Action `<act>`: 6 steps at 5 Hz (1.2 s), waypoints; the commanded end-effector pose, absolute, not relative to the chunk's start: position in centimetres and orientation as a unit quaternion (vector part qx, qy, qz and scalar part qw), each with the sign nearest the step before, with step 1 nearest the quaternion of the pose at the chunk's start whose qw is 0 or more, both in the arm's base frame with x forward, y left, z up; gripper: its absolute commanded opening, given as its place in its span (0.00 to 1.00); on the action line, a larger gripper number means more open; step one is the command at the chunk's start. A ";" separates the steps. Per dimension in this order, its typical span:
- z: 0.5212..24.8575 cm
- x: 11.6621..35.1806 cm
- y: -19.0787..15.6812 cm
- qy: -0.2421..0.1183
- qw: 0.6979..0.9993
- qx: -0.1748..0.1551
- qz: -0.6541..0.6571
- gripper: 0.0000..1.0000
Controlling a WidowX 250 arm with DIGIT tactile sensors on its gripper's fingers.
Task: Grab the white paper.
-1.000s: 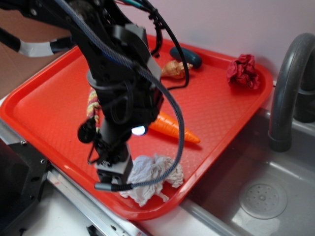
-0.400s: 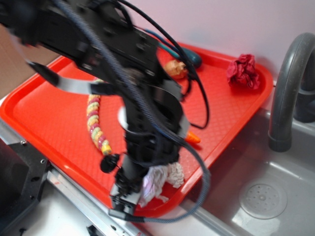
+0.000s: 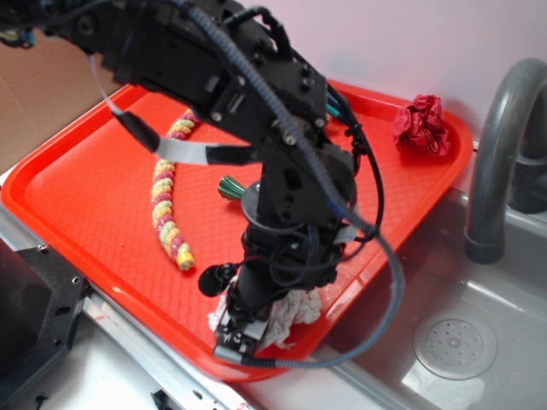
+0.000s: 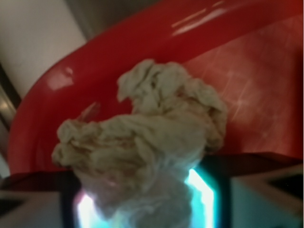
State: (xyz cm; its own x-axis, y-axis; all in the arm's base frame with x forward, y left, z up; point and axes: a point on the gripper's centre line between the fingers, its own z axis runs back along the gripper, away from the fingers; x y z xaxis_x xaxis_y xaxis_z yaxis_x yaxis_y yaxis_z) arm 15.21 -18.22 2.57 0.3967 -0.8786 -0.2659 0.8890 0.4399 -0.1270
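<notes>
The white paper [image 3: 295, 309] is a wrinkled wad lying in the near corner of the red tray [image 3: 77, 213]. My gripper [image 3: 239, 335] points down onto the wad's left part and hides much of it. In the wrist view the white paper [image 4: 142, 137] fills the middle and reaches down into the gap between my two fingers. My gripper [image 4: 145, 202] is open, one finger on each side of the wad, on the tray [image 4: 266, 95].
A striped yellow-and-pink rope toy [image 3: 167, 209] lies to the left on the tray. A dark red paper wad [image 3: 422, 125] sits in the far right corner. The carrot's green top [image 3: 229, 185] shows behind the arm. A metal sink [image 3: 453, 342] and grey faucet [image 3: 496, 162] are on the right.
The arm has moved down over the wad. The fingers now straddle the white paper, and the arm hides the carrot and the toys at the back.
</notes>
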 end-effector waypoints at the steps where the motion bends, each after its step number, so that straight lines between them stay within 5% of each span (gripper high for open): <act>1: 9.1 15.1 -14.5 0.044 0.909 -0.006 -0.415 0.00; 2: 14.1 15.7 -10.5 0.000 0.954 0.024 -0.298 0.00; 3: 19.2 15.3 -8.4 -0.009 0.984 0.039 -0.176 0.00; 4: 22.7 14.9 -7.1 -0.029 0.995 0.060 -0.073 0.00; 5: 24.8 14.8 -7.2 -0.054 0.994 0.064 -0.070 0.00; 6: 23.8 15.2 -6.9 -0.060 0.995 0.062 -0.047 0.00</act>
